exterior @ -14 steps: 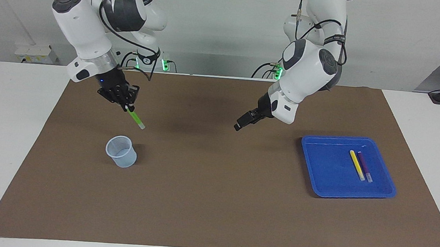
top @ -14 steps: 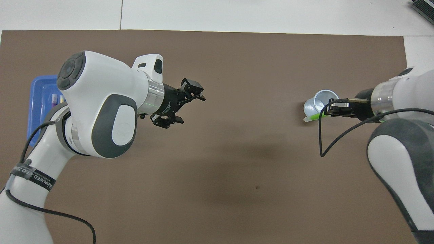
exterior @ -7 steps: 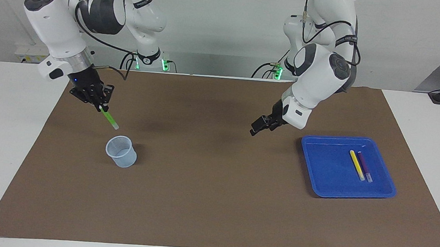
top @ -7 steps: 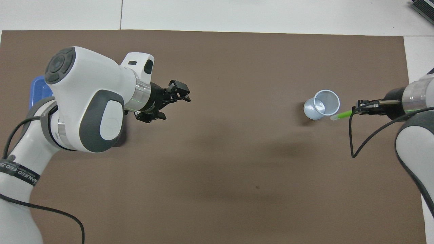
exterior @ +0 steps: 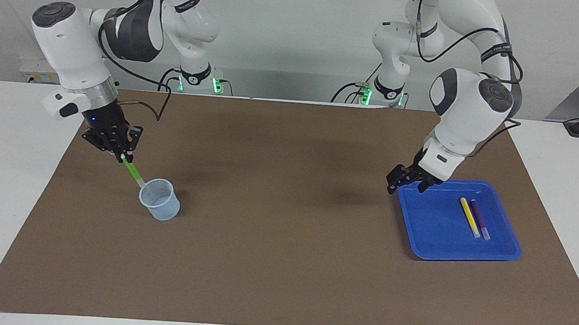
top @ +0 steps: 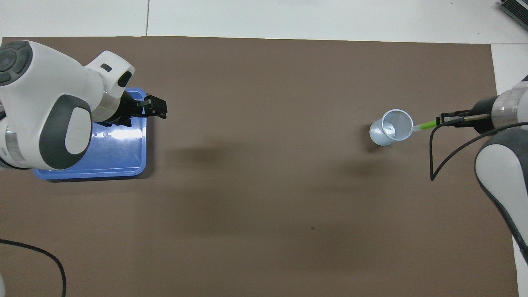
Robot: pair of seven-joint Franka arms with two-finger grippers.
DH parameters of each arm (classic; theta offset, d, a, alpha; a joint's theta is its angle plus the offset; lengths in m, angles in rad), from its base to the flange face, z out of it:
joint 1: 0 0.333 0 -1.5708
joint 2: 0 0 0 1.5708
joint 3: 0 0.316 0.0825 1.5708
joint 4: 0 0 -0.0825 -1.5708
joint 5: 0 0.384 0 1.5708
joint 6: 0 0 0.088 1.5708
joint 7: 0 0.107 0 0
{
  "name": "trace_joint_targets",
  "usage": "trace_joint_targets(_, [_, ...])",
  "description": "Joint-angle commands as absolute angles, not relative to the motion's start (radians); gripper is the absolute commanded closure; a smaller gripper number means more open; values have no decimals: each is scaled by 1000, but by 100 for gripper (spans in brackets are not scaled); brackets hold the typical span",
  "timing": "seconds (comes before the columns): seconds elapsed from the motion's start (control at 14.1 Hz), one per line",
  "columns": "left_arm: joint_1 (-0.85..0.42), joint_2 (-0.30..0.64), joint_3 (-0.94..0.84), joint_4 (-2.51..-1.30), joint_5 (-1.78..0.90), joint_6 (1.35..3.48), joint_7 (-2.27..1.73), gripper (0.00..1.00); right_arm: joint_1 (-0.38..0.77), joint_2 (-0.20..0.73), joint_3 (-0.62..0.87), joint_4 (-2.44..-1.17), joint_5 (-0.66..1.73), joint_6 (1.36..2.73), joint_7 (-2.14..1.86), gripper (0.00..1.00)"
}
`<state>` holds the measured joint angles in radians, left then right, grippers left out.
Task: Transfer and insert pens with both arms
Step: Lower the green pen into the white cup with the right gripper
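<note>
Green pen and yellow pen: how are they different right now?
The green pen is up in the air, tilted, held by the right gripper with its tip at the cup rim. The yellow pen lies flat in the blue tray, beside the purple pen, and nothing holds it. Both are slim markers with a pale end.

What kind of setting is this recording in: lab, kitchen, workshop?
Most likely a robotics lab: two white arms bolted at a white table, a plain brown mat, and staged props only, a blue tray and plastic cup.
</note>
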<state>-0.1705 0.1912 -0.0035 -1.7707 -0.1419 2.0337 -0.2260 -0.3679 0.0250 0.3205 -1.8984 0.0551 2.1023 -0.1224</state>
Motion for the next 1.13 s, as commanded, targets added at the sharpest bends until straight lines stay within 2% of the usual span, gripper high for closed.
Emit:
trace_joint_targets(0.0, [-95, 182, -12, -1835, -82, 2132, -128, 1, -350, 61, 327, -1855, 23, 2103, -114, 100])
trace_joint_targets(0.14, [-22, 215, -14, -1832, -57, 2166, -13, 1, -337, 70, 327, -1850, 15, 2108, -97, 100])
trace_joint_targets(0.57, [80, 290, -14, -1822, 40, 2278, 32, 5, -330, 127, 327, -1818, -12, 2143, -94, 100])
trace_joint_targets(0.78, [107, 325, -15, -1786, 46, 2252, 60, 7, -328, 140, 327, -1824, -14, 2145, -91, 100])
trace_joint_targets(0.92, [112, 337, -15, -1786, 45, 2238, 58, 18, -327, 140, 327, -1829, -15, 2145, -72, 100])
trace_joint_targets(1.06, [113, 342, -15, -1787, 44, 2215, 58, 22, -312, 144, 327, -1832, -15, 2145, -72, 100])
